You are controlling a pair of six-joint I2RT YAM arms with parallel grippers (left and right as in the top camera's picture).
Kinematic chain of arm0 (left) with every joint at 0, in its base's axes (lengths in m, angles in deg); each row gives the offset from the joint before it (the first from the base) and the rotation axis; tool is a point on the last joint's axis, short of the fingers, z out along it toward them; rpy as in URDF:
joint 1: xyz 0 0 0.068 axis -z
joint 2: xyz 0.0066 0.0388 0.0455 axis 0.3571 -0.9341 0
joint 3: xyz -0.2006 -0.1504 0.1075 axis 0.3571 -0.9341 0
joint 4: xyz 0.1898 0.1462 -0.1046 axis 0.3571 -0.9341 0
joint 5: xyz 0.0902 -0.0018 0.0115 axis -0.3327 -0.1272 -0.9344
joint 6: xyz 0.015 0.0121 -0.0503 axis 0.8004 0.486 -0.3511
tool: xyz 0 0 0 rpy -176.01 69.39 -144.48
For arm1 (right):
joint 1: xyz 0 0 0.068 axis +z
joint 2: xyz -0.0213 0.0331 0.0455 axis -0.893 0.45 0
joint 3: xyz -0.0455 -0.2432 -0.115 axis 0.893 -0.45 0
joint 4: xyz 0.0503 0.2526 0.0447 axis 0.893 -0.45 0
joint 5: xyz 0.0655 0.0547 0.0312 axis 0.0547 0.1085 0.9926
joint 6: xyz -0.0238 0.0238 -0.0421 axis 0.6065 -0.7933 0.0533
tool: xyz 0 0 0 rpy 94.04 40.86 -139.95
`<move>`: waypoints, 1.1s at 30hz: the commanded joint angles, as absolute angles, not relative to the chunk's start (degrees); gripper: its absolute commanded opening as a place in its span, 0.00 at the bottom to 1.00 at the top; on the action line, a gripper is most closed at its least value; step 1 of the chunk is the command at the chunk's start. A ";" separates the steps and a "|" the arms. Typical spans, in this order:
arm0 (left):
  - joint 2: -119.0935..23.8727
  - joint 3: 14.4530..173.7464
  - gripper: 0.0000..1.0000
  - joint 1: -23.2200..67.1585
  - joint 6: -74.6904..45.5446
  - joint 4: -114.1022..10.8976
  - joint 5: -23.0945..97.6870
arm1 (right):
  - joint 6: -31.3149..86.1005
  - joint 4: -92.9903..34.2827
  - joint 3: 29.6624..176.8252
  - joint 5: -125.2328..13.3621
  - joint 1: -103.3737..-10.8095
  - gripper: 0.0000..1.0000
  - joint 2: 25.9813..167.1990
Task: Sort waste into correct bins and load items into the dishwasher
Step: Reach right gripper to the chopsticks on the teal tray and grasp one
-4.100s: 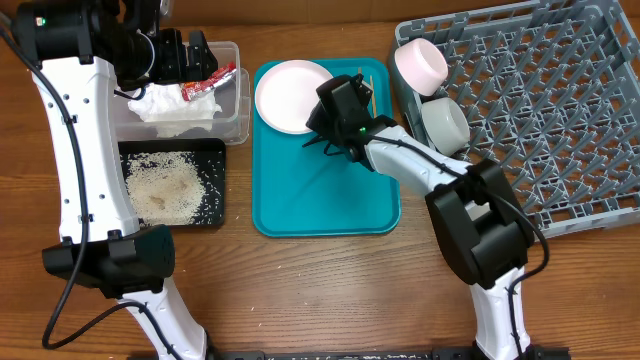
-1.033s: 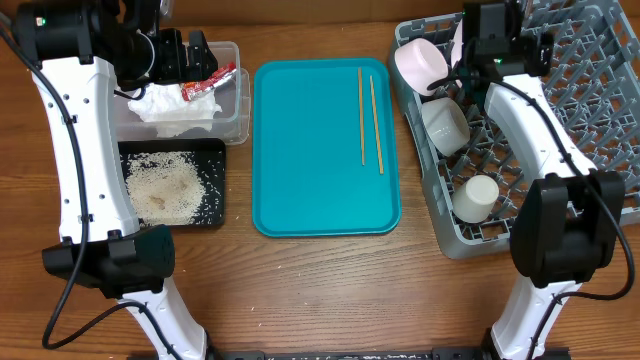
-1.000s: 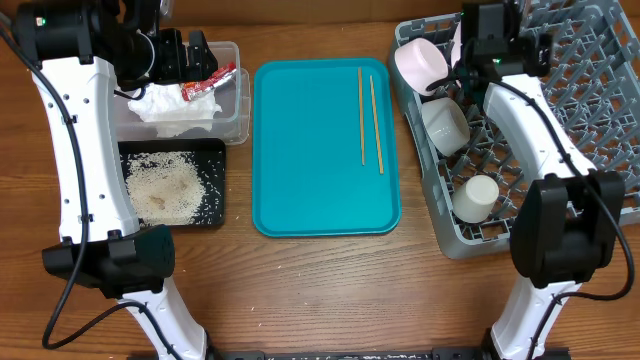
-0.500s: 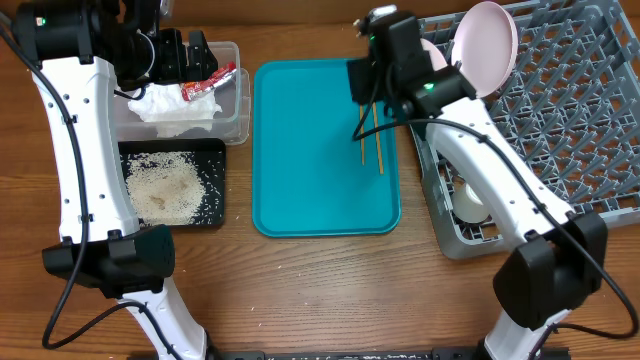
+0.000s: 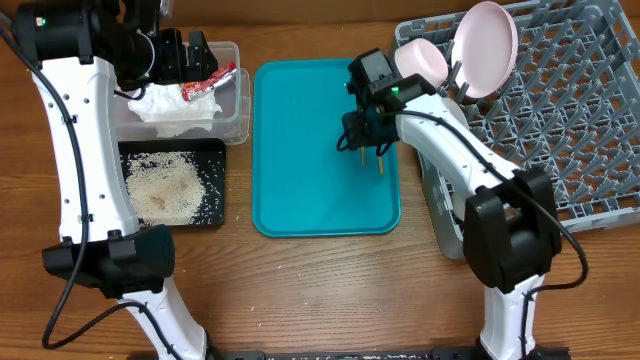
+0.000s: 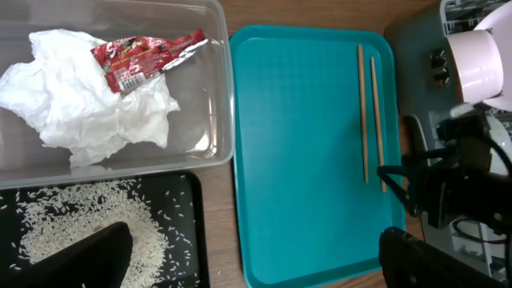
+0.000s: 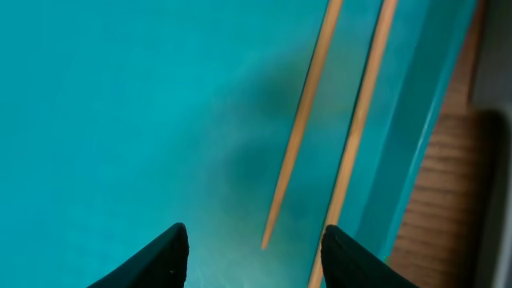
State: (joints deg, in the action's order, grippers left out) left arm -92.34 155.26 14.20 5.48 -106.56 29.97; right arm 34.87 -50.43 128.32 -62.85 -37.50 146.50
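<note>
Two wooden chopsticks (image 5: 380, 162) lie side by side on the right of the teal tray (image 5: 300, 170). My right gripper (image 5: 365, 135) is open just above their near ends; in the right wrist view one chopstick tip (image 7: 276, 208) sits between the fingers (image 7: 260, 260), the other chopstick (image 7: 360, 120) by the right finger. The pale pink plate (image 5: 485, 45) stands upright in the grey dish rack (image 5: 560, 120), beside a white bowl (image 5: 420, 62). My left gripper (image 5: 185, 55) is open and empty (image 6: 256, 264) above the clear tub (image 5: 238, 100), which holds the napkin (image 6: 80, 104) and red wrapper (image 6: 144, 56).
The black tray (image 5: 222, 180) holding loose rice (image 5: 165, 185) lies in front of the clear tub. The right arm crosses the rack's left edge and hides what stands there. Bare wooden table (image 5: 320, 290) lies in front of the trays.
The right gripper left the plate standing in the rack, crossed to the teal tray and came down over the chopsticks' near ends. The left arm has not moved.
</note>
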 commanded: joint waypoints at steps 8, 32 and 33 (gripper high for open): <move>-92.32 155.69 1.00 14.57 5.13 -106.47 29.56 | 34.19 -50.15 128.30 -62.57 -37.43 0.47 151.18; -92.32 155.69 1.00 14.57 5.15 -106.47 29.56 | 30.52 -51.18 128.41 -62.55 -37.43 0.04 154.63; -92.32 155.69 1.00 14.57 5.15 -106.47 29.56 | 30.52 -51.51 128.67 -62.53 -37.43 0.04 154.52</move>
